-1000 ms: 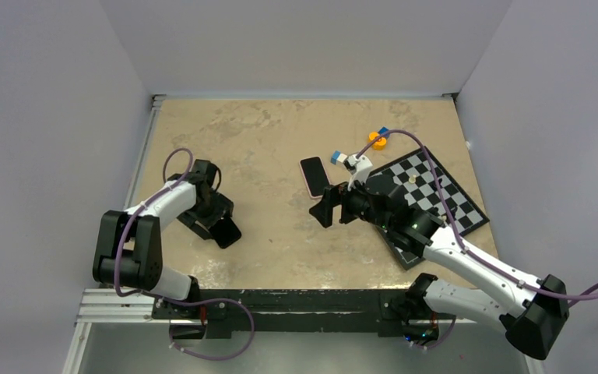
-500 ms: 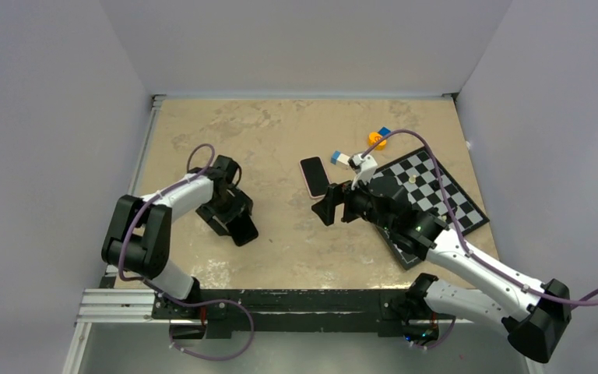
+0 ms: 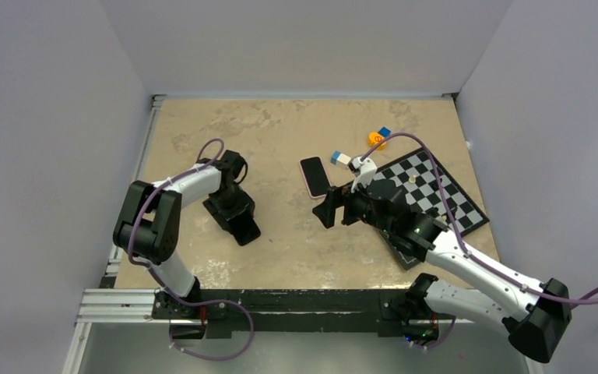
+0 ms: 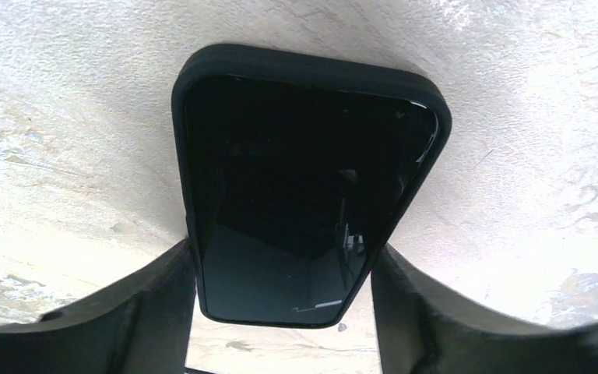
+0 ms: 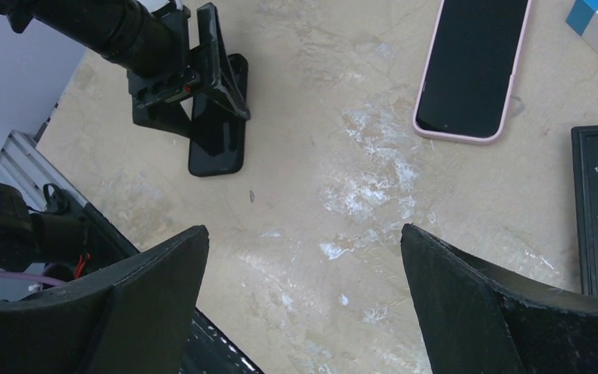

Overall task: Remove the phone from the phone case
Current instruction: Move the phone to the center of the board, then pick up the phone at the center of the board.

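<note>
A black phone in a black case (image 4: 304, 187) lies low over the tan table, also seen in the top view (image 3: 247, 231) and the right wrist view (image 5: 216, 144). My left gripper (image 4: 282, 251) is shut on its near end, one finger against each long side; from above it is at left of centre (image 3: 240, 220). A second phone in a pink case (image 3: 314, 176) lies flat, screen up, at the table's middle, also in the right wrist view (image 5: 473, 66). My right gripper (image 5: 304, 230) is open and empty, hovering just near of the pink phone (image 3: 327, 209).
A black-framed chessboard (image 3: 436, 195) lies at the right under the right arm. A blue and white block (image 3: 340, 158) sits beside the pink phone. An orange piece (image 3: 374, 139) and a blue block (image 3: 384, 132) lie behind the board. Grey walls enclose the table.
My left gripper has moved right and a little away from the left edge, carrying the black phone with it. The right arm has barely moved.
</note>
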`<state>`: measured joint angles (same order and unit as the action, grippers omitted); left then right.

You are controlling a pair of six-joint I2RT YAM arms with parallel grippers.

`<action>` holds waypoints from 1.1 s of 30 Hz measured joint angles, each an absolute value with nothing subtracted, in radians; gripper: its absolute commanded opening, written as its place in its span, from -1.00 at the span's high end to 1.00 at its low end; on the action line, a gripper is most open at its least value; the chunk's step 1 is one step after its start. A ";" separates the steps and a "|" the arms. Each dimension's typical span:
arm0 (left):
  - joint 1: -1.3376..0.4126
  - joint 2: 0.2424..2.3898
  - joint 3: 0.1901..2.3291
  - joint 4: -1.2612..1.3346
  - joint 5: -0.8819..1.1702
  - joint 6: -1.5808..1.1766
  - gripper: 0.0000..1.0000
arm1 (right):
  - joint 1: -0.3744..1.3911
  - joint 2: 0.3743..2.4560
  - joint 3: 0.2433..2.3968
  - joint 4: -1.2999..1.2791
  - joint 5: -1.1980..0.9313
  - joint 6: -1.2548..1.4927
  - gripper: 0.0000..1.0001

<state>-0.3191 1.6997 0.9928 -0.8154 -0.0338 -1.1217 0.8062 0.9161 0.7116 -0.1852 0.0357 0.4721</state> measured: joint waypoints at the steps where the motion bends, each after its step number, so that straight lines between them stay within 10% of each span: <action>1: -0.319 1.697 0.991 -0.811 -0.031 -1.113 0.33 | 0.807 0.918 0.710 -0.185 0.036 0.473 -0.97; 2: -0.319 1.692 0.986 -0.804 -0.030 -1.109 0.92 | 0.809 0.921 0.710 -0.183 0.036 0.473 -0.97; 3: -0.319 1.678 0.971 -0.789 -0.029 -1.102 1.00 | 0.812 0.927 0.708 -0.176 0.036 0.475 -0.97; 33: -0.512 1.227 0.552 -0.242 0.288 -1.362 1.00 | 0.899 1.382 0.632 0.265 -0.178 0.663 -0.75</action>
<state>-0.5117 1.2266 0.5518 -0.2417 0.2882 -1.3617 0.8989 1.3823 0.6319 0.2649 -0.1783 0.6632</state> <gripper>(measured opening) 0.772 0.914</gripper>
